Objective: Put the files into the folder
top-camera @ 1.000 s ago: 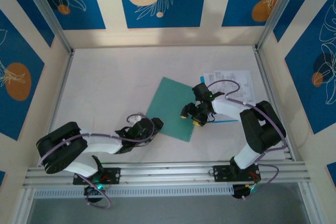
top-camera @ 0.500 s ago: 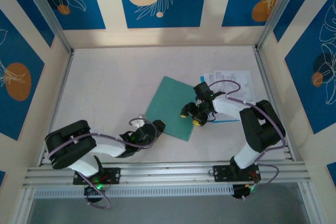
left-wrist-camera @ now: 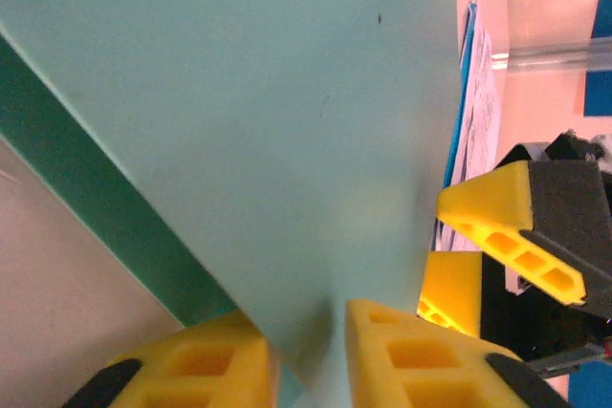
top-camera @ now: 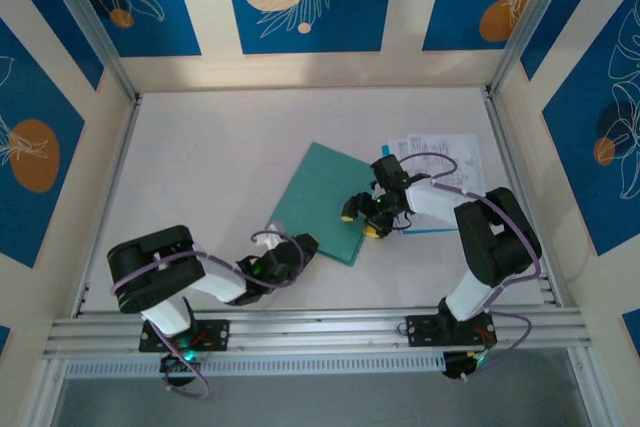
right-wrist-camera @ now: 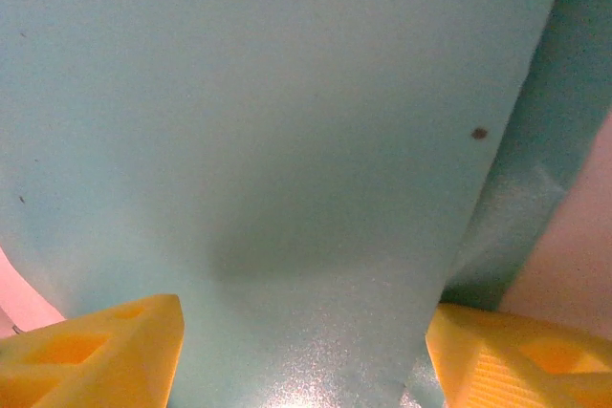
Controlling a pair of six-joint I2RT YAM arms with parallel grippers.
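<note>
The teal folder (top-camera: pixel 322 199) lies tilted in the middle of the table. My left gripper (top-camera: pixel 303 247) is at its near corner. In the left wrist view the pale top cover (left-wrist-camera: pixel 268 112) is raised off the darker lower leaf (left-wrist-camera: pixel 86 188), and its corner runs down between my left gripper (left-wrist-camera: pixel 311 332), shut on it. My right gripper (top-camera: pixel 362 217) hovers open over the folder's right edge, with its fingers wide apart over the cover (right-wrist-camera: pixel 287 140). The files (top-camera: pixel 445 155), white printed sheets with a blue strip, lie right of the folder under the right arm. Their edges (left-wrist-camera: pixel 483 93) show in the left wrist view.
An aluminium frame rail (top-camera: pixel 320 329) runs along the near edge, with upright posts and patterned blue panels on three sides. Bare table (top-camera: pixel 200 157) lies left of and behind the folder. The right gripper's yellow fingers (left-wrist-camera: pixel 497 226) stand close to the right of the left gripper.
The left arm slid right to the folder's near corner and its jaws closed on the cover, which now stands lifted. The right gripper edged slightly left over the folder.
</note>
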